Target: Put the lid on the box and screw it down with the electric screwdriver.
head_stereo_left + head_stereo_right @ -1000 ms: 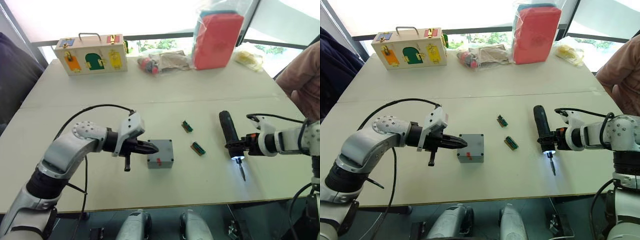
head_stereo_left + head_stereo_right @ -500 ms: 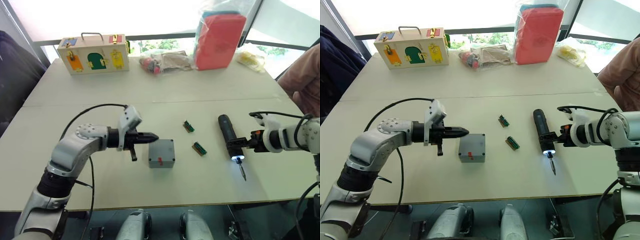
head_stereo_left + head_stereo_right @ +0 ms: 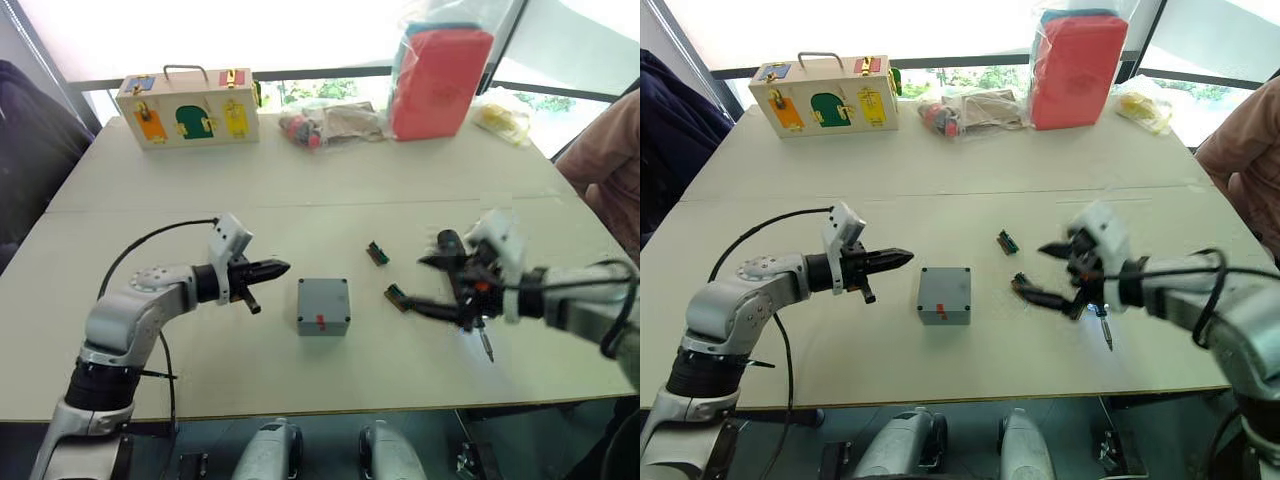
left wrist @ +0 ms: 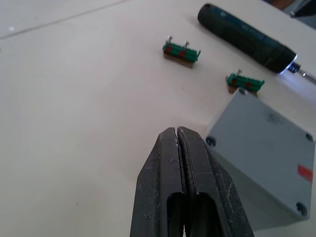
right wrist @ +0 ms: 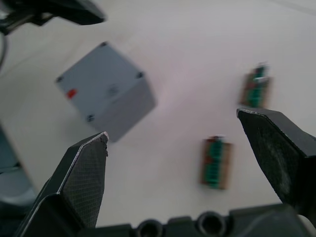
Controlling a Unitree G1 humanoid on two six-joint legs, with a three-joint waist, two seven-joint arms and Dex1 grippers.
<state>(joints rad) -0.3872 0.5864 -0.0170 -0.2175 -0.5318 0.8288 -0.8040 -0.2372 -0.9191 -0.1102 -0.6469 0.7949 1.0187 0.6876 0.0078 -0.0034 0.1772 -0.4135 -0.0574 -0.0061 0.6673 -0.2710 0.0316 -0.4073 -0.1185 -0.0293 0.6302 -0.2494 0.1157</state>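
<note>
The right gripper (image 5: pixel 177 143) has its two black fingers (image 5: pixel 81 173) spread wide apart, with nothing between them. Beyond them the grey box (image 5: pixel 106 89) sits on the pale table (image 5: pixel 197 44), its lid in place with screw holes at the corners and a small red mark on one side. Two small green pieces (image 5: pixel 216 160) lie on the table apart from the box, one (image 5: pixel 256 89) beyond the other. The tip of the left gripper (image 5: pixel 74 10) shows dark beyond the box.
</note>
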